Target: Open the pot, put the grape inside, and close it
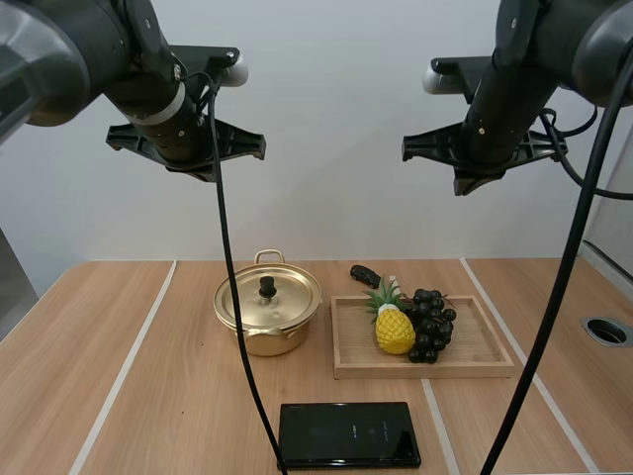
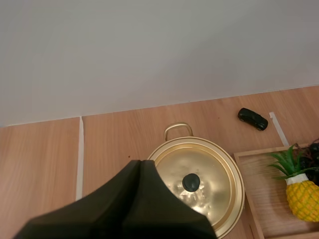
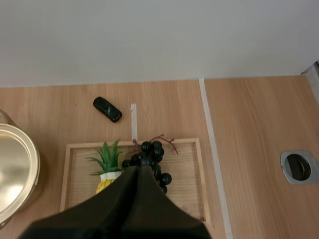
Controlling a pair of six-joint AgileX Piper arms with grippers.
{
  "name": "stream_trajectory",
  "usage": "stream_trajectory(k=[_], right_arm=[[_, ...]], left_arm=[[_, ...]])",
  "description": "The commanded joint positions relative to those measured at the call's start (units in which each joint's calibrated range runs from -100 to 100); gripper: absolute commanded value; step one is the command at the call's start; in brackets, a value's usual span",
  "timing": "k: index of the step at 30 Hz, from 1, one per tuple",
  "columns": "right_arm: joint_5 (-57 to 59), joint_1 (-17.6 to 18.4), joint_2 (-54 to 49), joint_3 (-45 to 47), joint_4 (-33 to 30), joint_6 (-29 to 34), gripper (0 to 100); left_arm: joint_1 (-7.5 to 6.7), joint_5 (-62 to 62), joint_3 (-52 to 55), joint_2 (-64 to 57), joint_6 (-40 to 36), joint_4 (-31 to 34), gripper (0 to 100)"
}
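Clock directions are read on the high view, 12 o'clock pointing away from my bases. My left gripper is closed on nothing, its fingers lying together as one dark wedge; in the left wrist view its tip is seen over the rim of the lid, beside the black knob. My right gripper is likewise closed and empty, a single dark wedge; in the right wrist view its tip is seen over the grapes. In the high view my left arm and my right arm hang well above the table, apart from everything on it.

The golden pot stands on the table with its lid seated; one loop handle shows at its 12 o'clock. The wooden tray lies just beside the pot, at its 3 o'clock. The grapes, a dark bunch, rest inside the tray, near its middle, touching a yellow pineapple that lies at their 9 o'clock.

A small black object lies on the table beyond the tray's far rim, at 11 o'clock from the pineapple; I cannot tell what it is. A flat black slab lies at 5 o'clock from the pot, near the table's front edge. A round grey fitting is set into the table at 3 o'clock from the tray, well apart from it.
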Motion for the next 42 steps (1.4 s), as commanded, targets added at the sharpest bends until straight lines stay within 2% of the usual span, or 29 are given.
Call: stream_trajectory(k=[1,10,12,13,14,15,17,18,21,29,42], right_arm=[[0.0,-0.3,-0.4,3.3,-0.3,0.2,0],[0.0,-0.3,-0.4,5.4,-0.5,0.2,0],[0.0,-0.3,-0.4,5.4,-0.5,0.2,0],[0.0,-0.3,-0.4,5.4,-0.5,0.2,11],[0.0,-0.3,-0.4,5.4,-0.5,0.2,28],[0.0,-0.3,-0.4,5.4,-0.5,0.2,44],[0.0,-0.3,-0.4,5.4,-0.4,-0.1,90],[0.0,-0.3,-0.4,5.4,-0.4,-0.5,100],[0.0,-0.3,-0.4,5.4,-0.9,-0.6,100],[0.0,-0.3,-0.4,5.4,-0.4,-0.6,100],[0.0,-0.3,-0.4,5.4,0.3,-0.6,100]], left_arm=[[-0.03,0.1,-0.4,0.6,0.2,-2.3,0],[-0.03,0.4,-0.4,0.6,-0.1,-1.6,1],[-0.03,1.4,-0.4,0.6,-1.0,-1.2,13],[-0.03,1.7,-0.4,0.6,-1.0,-1.0,21],[-0.03,2.2,-0.4,0.6,-1.0,-1.0,35],[-0.03,2.2,-0.4,0.6,-1.0,-1.0,52],[-0.03,2.2,-0.4,0.6,0.0,-1.0,95],[-0.03,2.2,-0.4,0.6,1.1,-1.2,100],[-0.03,2.4,-0.4,0.6,4.1,-1.5,100],[-0.03,1.5,-0.3,1.2,5.8,-2.0,100],[-0.03,1.7,-0.3,9.7,14.5,-10.2,100]])
